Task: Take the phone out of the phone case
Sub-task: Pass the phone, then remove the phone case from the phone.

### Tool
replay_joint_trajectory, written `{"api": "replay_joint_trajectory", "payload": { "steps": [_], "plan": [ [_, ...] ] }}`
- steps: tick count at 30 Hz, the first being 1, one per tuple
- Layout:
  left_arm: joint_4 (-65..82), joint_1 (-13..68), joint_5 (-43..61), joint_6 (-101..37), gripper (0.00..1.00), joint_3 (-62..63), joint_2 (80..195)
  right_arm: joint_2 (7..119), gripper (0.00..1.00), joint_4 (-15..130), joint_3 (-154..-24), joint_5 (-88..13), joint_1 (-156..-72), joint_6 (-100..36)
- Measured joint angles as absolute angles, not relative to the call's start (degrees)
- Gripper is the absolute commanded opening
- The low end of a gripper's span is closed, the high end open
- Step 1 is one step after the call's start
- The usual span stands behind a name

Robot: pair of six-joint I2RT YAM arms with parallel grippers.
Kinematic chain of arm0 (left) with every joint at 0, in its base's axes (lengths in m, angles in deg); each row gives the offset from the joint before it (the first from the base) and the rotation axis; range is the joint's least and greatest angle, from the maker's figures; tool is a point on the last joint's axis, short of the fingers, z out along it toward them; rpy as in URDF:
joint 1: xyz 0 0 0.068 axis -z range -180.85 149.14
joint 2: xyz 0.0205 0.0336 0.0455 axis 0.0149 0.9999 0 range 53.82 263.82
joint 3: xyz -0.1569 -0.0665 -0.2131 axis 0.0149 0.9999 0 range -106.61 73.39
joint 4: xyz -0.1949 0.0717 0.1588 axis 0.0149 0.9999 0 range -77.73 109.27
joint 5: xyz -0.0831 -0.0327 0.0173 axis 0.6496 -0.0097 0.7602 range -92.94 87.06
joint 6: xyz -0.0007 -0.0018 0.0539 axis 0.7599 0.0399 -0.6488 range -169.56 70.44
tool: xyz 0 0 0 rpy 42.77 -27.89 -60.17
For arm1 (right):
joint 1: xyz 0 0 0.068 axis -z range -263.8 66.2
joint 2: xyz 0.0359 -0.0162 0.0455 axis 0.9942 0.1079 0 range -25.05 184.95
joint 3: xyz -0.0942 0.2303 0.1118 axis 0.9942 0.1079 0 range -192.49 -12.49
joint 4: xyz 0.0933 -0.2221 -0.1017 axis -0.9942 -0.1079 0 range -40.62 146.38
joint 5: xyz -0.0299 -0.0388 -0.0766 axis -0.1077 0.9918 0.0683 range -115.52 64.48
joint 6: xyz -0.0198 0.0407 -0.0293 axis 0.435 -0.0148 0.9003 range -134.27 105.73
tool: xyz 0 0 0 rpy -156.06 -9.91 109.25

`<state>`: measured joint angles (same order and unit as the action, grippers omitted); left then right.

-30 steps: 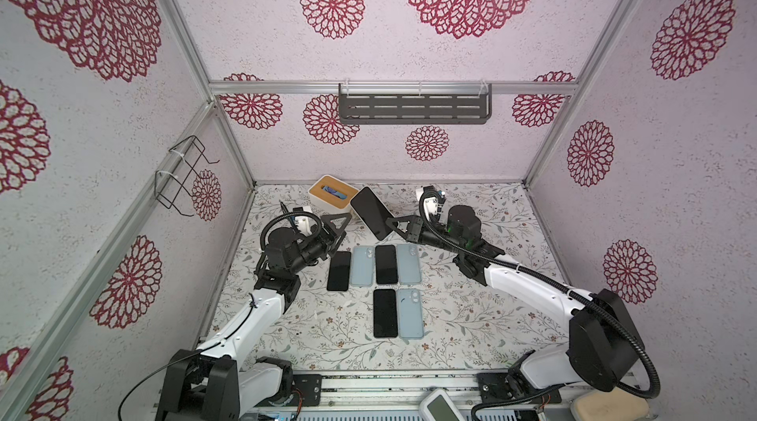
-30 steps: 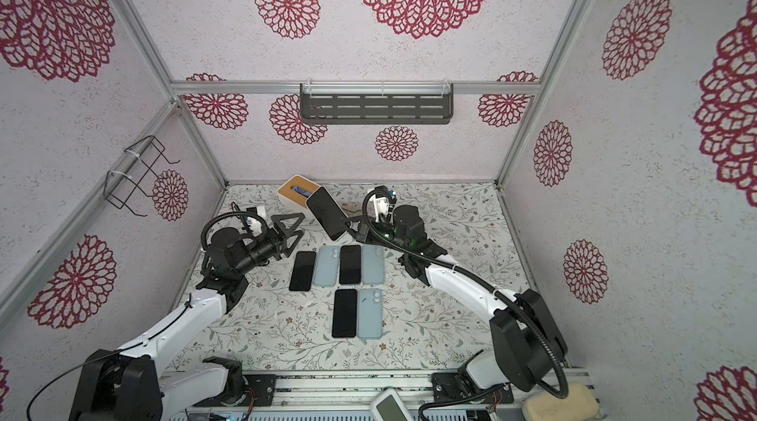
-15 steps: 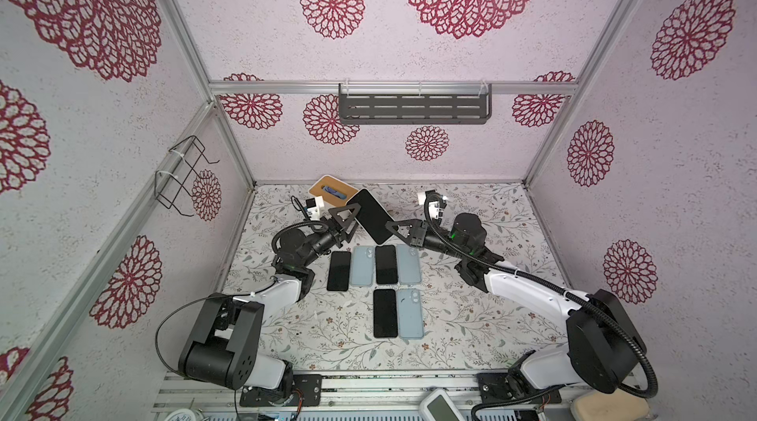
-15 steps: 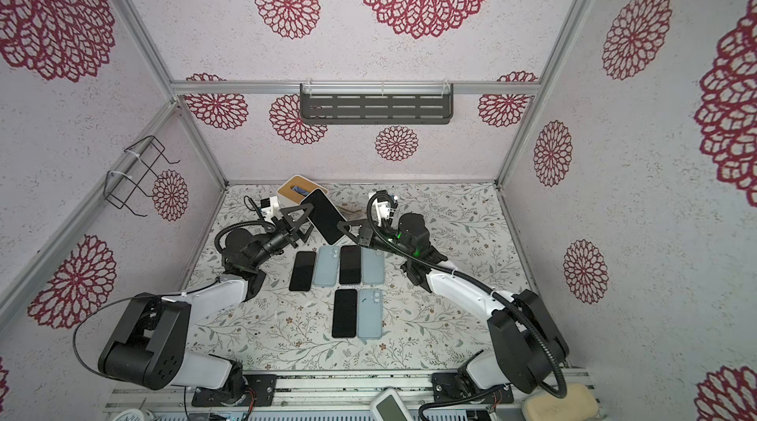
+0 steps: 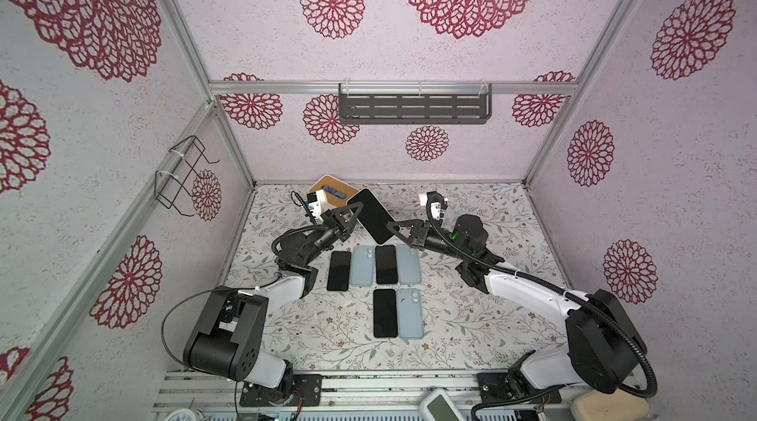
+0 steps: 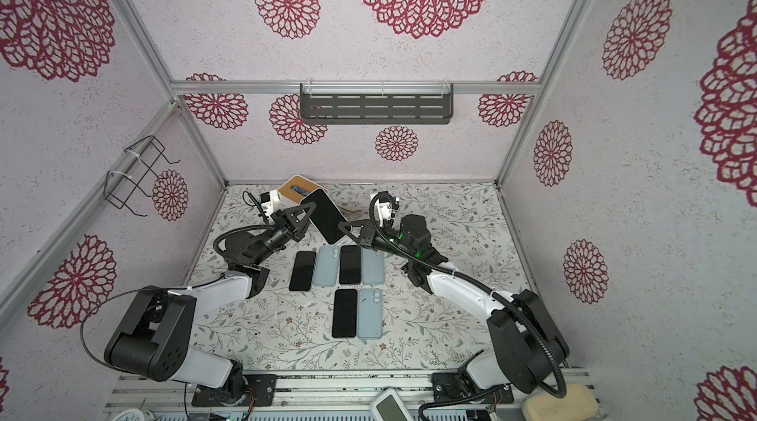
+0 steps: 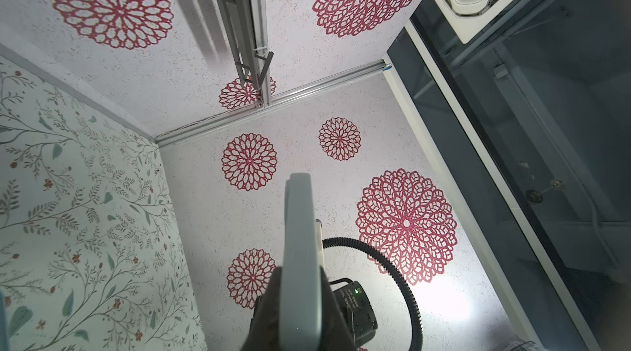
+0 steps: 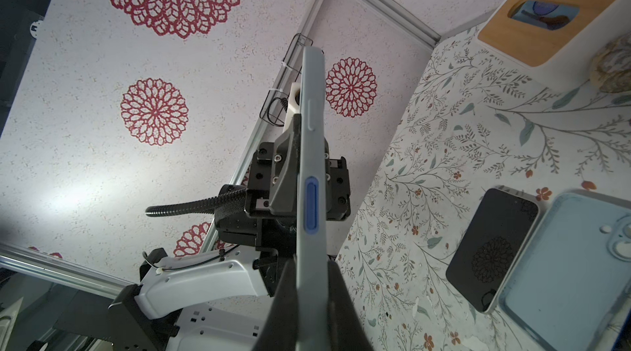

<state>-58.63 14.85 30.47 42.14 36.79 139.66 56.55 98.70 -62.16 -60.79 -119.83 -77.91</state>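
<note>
Two end effectors, left [image 5: 356,213], right [image 5: 392,230], clamping cased phone [image 5: 375,214], blue button [image 8: 311,204] right wrist only

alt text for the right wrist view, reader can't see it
A grey cased phone, seen edge-on, is clamped by the right gripper near the camera and the left gripper farther along. On the floral table lie a dark phone and a pale blue case.

Phone case [image 8: 309,161], between the fingers of both grippers: smooth matt pale grey plastic with a blue button inset. Phone [image 5: 372,216] in it: glossy black glass face. Left gripper [image 5: 357,210] and right gripper [image 5: 389,227]: matt black plastic fingers. Table cover [image 5: 471,316] beneath them: matt floral print. Box [image 8: 505,38] just behind the left gripper: light wood top, smooth white body.
</note>
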Motion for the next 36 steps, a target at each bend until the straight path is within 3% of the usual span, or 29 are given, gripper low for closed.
{"api": "replay_joint_trajectory", "payload": {
  "steps": [4,6,8,14,24,32,36],
  "plan": [
    [-49.27,15.02,29.27,38.90,0.00,36.79,134.37,56.40,0.58,98.97,-61.88,-60.81,-119.86,-76.23],
    [-40.27,15.16,27.43,35.21,0.00,36.23,128.56,55.22,0.71,101.06,-60.08,-60.37,-120.07,-74.85],
    [-31.90,15.64,24.70,30.88,0.00,34.50,122.53,53.49,0.74,104.04,-57.18,-59.91,-120.62,-74.28],
    [-24.36,18.65,16.40,22.92,0.00,31.16,110.31,54.59,0.74,119.31,-52.11,-58.14,-125.34,-74.94],
    [-21.62,21.76,9.29,21.04,0.00,32.40,111.86,57.89,0.71,128.80,-55.19,-57.03,-130.96,-74.04],
    [-22.89,22.08,7.46,21.87,0.00,33.06,111.82,59.20,0.59,129.83,-55.78,-56.20,-131.24,-73.87],
    [-23.46,22.65,6.91,22.29,0.00,33.41,111.84,60.14,0.44,130.31,-55.78,-55.72,-131.24,-74.11]
  ]
}}
